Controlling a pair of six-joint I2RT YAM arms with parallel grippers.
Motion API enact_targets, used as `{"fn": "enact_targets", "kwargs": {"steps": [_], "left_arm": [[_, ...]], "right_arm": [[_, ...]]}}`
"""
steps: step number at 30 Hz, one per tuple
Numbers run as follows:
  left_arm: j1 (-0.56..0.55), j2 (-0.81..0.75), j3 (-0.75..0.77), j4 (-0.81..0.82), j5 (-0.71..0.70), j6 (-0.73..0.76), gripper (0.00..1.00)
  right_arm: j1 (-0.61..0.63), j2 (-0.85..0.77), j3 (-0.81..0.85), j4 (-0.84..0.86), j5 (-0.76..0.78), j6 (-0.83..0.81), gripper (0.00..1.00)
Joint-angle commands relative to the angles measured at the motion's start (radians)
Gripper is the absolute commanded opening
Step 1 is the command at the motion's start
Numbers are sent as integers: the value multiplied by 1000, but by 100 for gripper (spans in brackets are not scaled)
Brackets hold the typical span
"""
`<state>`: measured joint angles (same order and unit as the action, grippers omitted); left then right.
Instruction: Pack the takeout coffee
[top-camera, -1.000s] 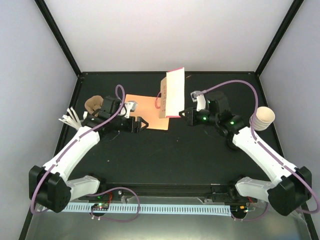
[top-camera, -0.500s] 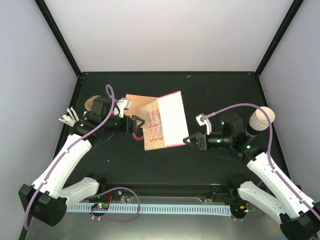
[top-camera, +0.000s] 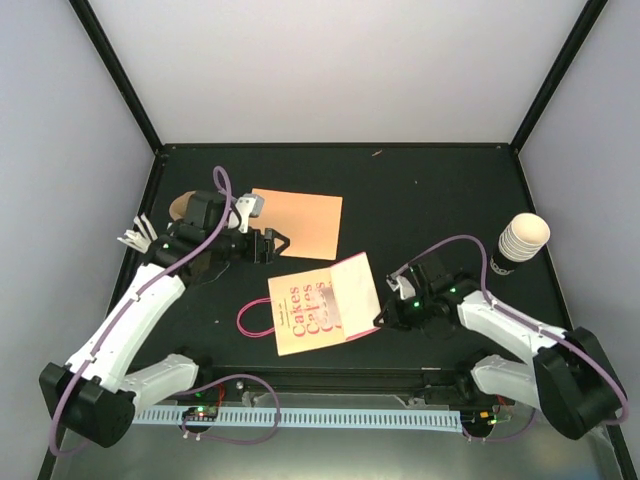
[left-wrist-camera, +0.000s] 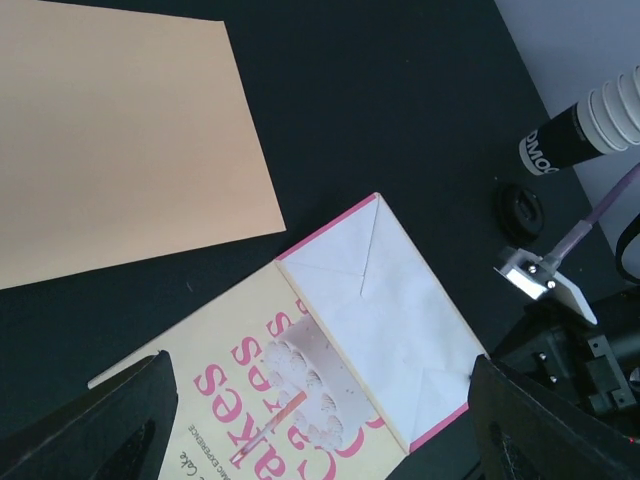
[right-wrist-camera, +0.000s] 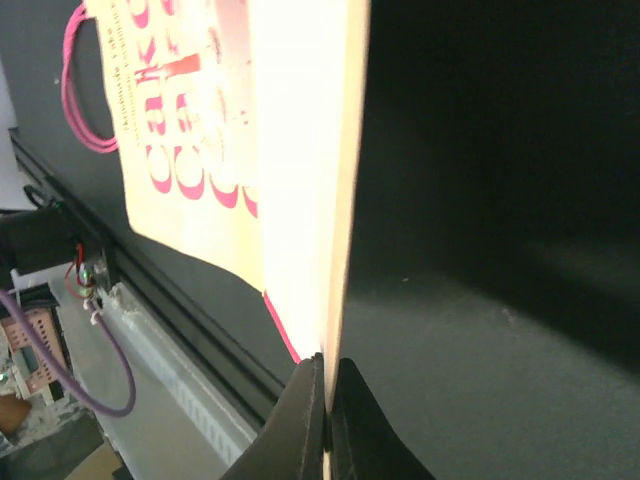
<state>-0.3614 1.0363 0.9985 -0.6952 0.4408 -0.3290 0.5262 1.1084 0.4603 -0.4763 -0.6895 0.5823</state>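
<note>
**Jaws: right gripper clamped on paper bag, left gripper released**

1. Right gripper. The right wrist view shows both fingers pressed together on the thin edge of the paper bag, with no gap between them. In the top view the grasp point is at the bag's right end, on the pink-trimmed bottom fold.

2. Left gripper. The left wrist view shows the two fingers spread wide at the lower corners of the picture, with nothing between them. In the top view this gripper sits at the left edge of an orange sheet. Whether it touches the sheet cannot be told.

3. Paper bag. It lies folded on the black table with its right end held up, near the front edge and between the two arms. The printed face is up, with pink "Cakes" lettering. A pink cord handle loops out at the left end. The white folded bottom faces right.

4. Takeout coffee. The cup stands upright at the right side of the table, well apart from the bag and beyond the right arm. Its cream ribbed part is on top and its dark part below. Neither gripper touches it. A small dark round object lies just beside its base; its identity cannot be told.

5. Other items. The orange sheet lies flat behind the bag. A brown pulp carrier and a bundle of white sticks lie at the left side, beside the left arm.
</note>
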Motion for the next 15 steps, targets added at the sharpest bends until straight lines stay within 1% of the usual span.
{"fn": "enact_targets", "kwargs": {"steps": [1,4,7,10,15], "left_arm": [[-5,28,53,-7,-17,5,82],[-5,47,58,2,-19,7,82],[-5,68,62,8,-14,6,82],[-4,84,78,-9,-25,13,82],[2,91,81,-21,-61,18,82]], "right_arm": [[2,43,13,87,62,29,1],[1,61,43,145,138,110,1],[-3,128,86,206,197,179,1],[-14,242,189,197,262,186,1],[-56,443,401,215,310,161,1]]}}
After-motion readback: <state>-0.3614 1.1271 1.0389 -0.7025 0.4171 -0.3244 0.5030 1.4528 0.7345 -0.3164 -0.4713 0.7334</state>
